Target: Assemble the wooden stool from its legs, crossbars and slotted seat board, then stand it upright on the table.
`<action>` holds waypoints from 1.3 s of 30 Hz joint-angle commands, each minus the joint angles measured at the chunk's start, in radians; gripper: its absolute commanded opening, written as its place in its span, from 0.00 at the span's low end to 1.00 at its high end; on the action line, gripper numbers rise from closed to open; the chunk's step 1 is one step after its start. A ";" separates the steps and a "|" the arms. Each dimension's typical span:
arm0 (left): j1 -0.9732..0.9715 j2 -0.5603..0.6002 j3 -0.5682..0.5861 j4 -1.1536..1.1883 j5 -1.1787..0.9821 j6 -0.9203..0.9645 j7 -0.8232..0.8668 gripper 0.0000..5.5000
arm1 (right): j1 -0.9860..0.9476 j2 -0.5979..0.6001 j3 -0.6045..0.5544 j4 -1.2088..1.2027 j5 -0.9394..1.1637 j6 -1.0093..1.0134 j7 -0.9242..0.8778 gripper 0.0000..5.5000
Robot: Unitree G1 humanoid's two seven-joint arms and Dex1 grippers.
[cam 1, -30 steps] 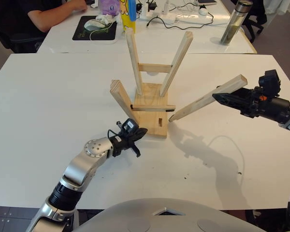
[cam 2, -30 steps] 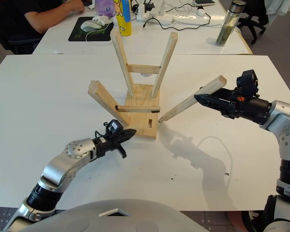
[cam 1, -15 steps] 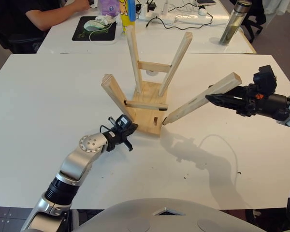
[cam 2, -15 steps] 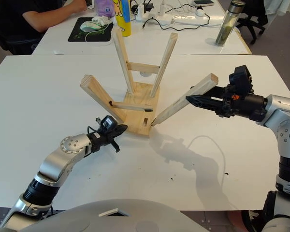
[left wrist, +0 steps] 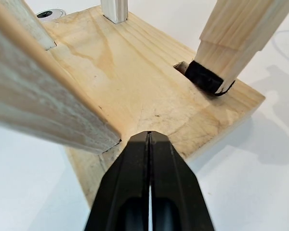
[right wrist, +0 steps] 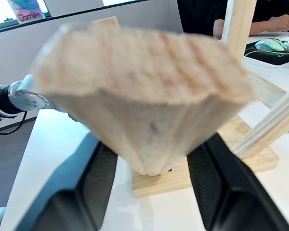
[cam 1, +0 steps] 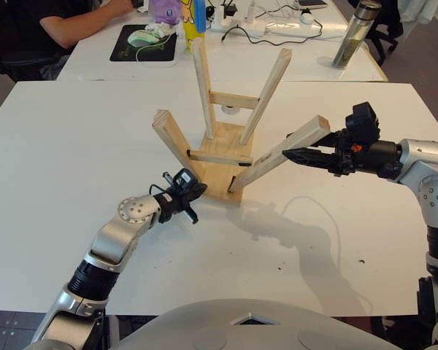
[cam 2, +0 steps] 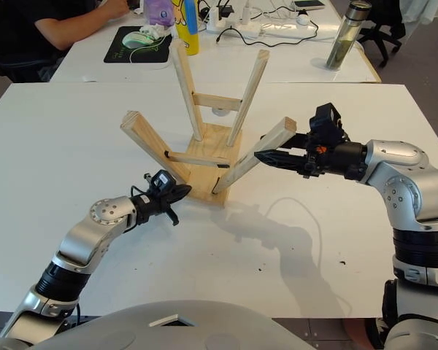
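**Left eye view: fourth leg set at the seat board's slot**

Left eye view shows the stool upside down on the white counter [cam 1: 73,146], with its seat board [cam 1: 220,177] lying flat. Two legs [cam 1: 202,87] rise from the far side of the board, leaning apart toward their upper ends. An upper crossbar [cam 1: 233,100] joins them. A third leg [cam 1: 171,138] tilts out toward the robot's left. A lower crossbar [cam 1: 219,157] runs from it toward the middle of the board.

The right fingers [right wrist: 216,187] grip the fourth leg [cam 1: 266,163] near its upper end, one on each side of the wood. This leg slants down from the robot's right. In the left wrist view its lower end, wrapped in a black band [left wrist: 209,79], sits at the slot [left wrist: 183,67] near the board's corner. Whether it is fully seated cannot be told.

The left fingers [left wrist: 127,192] are closed, pressed together with only a thin seam between them and nothing held. Their tips lie against the near edge of the seat board, just beside the foot of the third leg.

On the far counter behind stand a metal bottle [cam 1: 352,33] and a black mouse pad [cam 1: 142,45], well apart from the stool.
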 commanded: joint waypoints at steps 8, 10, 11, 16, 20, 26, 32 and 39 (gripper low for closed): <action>0.026 0.004 -0.022 0.071 0.035 0.046 -0.009 0.00 | -0.091 -0.056 0.074 0.083 -0.133 -0.101 0.067 0.38; 0.031 -0.003 -0.025 0.066 0.034 0.049 -0.005 0.00 | -0.116 -0.057 0.089 0.085 -0.143 -0.103 0.078 0.38; 0.033 -0.007 -0.027 0.065 0.034 0.050 -0.003 0.00 | -0.129 -0.059 0.096 0.086 -0.147 -0.103 0.085 0.38; 0.043 -0.027 -0.028 0.059 0.037 0.052 0.013 0.00 | -0.183 -0.074 0.143 0.091 -0.183 -0.106 0.130 0.38; 0.047 -0.045 -0.028 0.059 0.038 0.054 0.028 0.00 | -0.248 -0.073 0.204 0.084 -0.220 -0.084 0.146 0.38; 0.055 -0.061 -0.025 0.066 0.042 0.051 0.037 0.00 | -0.225 -0.071 0.245 0.044 -0.243 -0.054 0.132 0.38; 0.065 -0.065 -0.022 0.069 0.044 0.049 0.037 0.00 | -0.187 -0.042 0.269 0.011 -0.235 -0.025 0.099 0.38; 0.059 -0.077 -0.025 0.075 0.050 0.049 0.037 0.00 | -0.194 -0.013 0.307 0.097 -0.271 -0.036 0.087 0.38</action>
